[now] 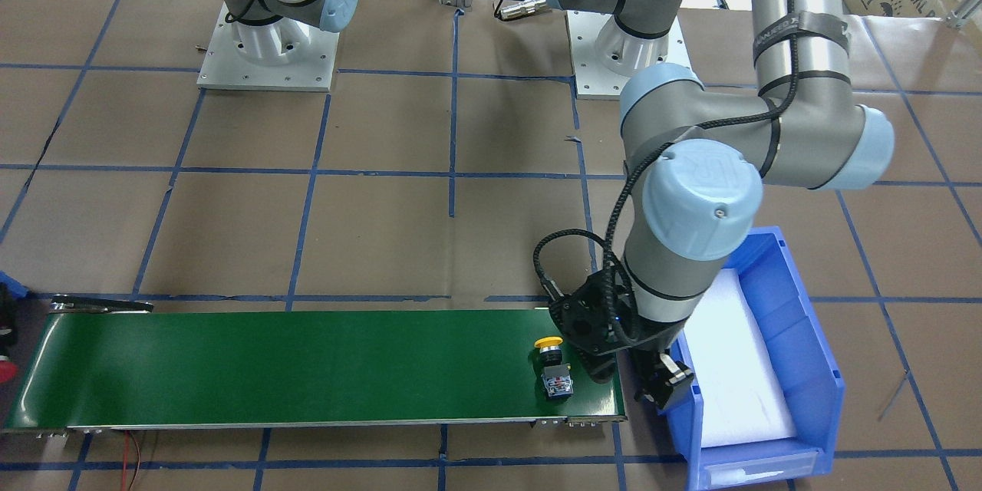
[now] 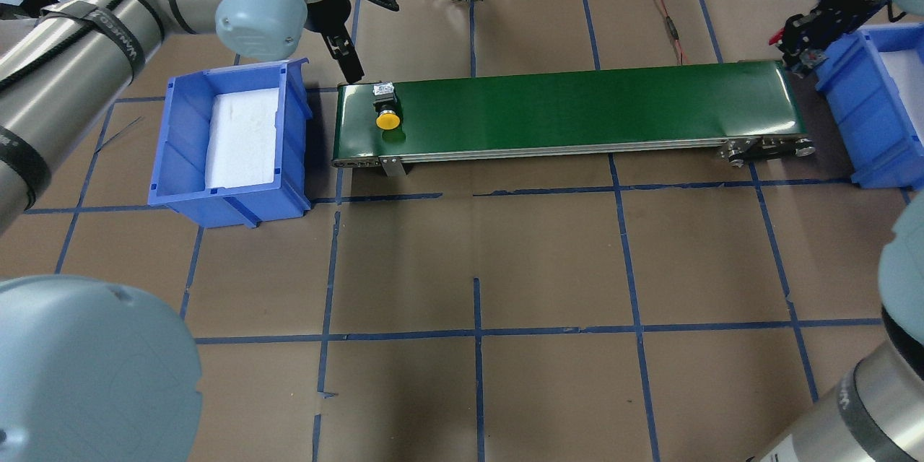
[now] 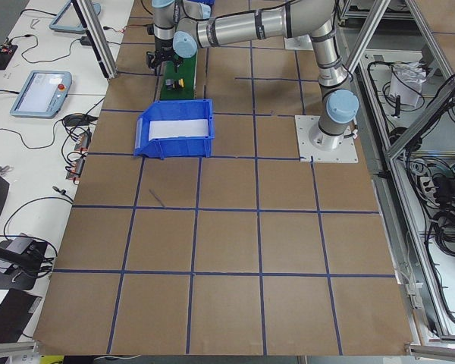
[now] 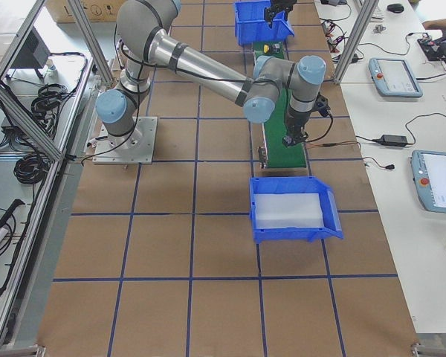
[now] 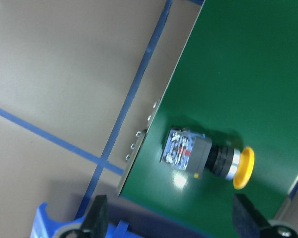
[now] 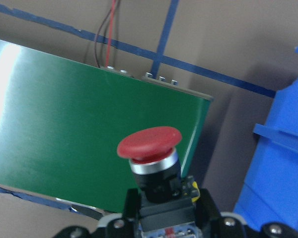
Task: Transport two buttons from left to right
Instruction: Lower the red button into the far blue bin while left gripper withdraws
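Red button: clamped on its side, cap pointing sideways, in the right gripper, whose fingers are closed on its black body. It hangs over the right end of the conveyor belt, near the right bin but not yet inside it.
Yellow button: lying on its side at the belt's left end, untouched by either gripper.
Left gripper: fingers spread wide, holding nothing, raised just beside the yellow button and apart from it.
Left bin: we see only its white foam pad inside.
Progress: we judge the task about half done. One button is nearly delivered and the other has the whole belt to travel. Neither is in the right bin, which in the right side view shows only a white pad.
Remaining: lower the red button into the right bin, then collect the yellow one at the far end.
Obstacles: the right bin's near wall must be cleared. Red and black wires run by the belt's right end, clear of the path as far as we can tell.
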Controlling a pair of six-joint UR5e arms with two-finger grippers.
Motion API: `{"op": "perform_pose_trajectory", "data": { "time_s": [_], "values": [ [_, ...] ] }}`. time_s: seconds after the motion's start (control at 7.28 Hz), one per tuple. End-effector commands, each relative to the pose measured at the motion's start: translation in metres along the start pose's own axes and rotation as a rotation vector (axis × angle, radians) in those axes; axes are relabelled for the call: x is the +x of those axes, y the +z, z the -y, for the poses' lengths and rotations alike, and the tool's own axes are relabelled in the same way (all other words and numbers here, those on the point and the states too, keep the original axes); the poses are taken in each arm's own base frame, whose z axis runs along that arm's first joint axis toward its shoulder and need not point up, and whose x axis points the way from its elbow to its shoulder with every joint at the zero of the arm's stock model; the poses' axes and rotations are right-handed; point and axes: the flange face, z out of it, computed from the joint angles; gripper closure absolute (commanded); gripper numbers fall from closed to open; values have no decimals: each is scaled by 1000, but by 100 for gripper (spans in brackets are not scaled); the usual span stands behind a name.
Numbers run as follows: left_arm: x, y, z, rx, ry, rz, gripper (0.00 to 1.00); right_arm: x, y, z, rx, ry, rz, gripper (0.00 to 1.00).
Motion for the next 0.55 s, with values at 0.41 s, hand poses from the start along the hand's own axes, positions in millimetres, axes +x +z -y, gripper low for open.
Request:
{"op": "perform_pose_trajectory", "data": {
  "time_s": [0.41],
  "values": [
    [-59, -13, -96, -29, -146, -19, 0, 138, -25, -73, -40, 88, 1, 92]
  ]
}}
